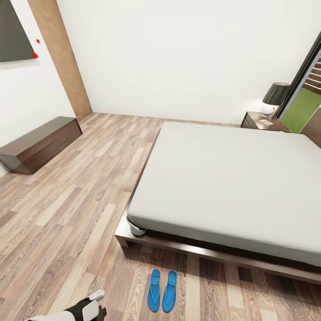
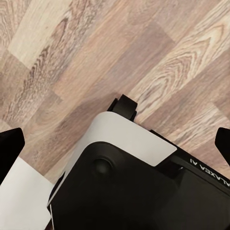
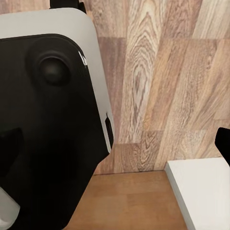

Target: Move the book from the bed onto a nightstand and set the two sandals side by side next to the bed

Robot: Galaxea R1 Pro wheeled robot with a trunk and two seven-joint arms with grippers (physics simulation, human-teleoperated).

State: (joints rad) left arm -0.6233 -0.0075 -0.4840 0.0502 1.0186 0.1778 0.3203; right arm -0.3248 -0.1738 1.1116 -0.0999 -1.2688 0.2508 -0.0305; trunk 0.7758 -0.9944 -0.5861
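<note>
The two sandals (image 1: 162, 290) are bright blue and lie side by side on the wood floor, just in front of the foot of the bed (image 1: 232, 178). The bed has a dark wood frame and its off-white mattress is bare. At the far right a nightstand (image 1: 255, 119) carries a small flat item (image 1: 266, 122), too small to tell whether it is the book. My left arm (image 1: 84, 308) shows at the bottom edge, left of the sandals. The left gripper (image 2: 115, 143) and the right gripper (image 3: 115, 141) both hang open and hold nothing, over the floor and my own base.
A low dark wood bench (image 1: 40, 142) stands against the left wall. A black-shaded lamp (image 1: 274, 98) sits on the nightstand beside a tall window (image 1: 307, 102). Open wood floor runs between the bench and the bed. My black-and-white base (image 2: 124, 187) is close under both wrists.
</note>
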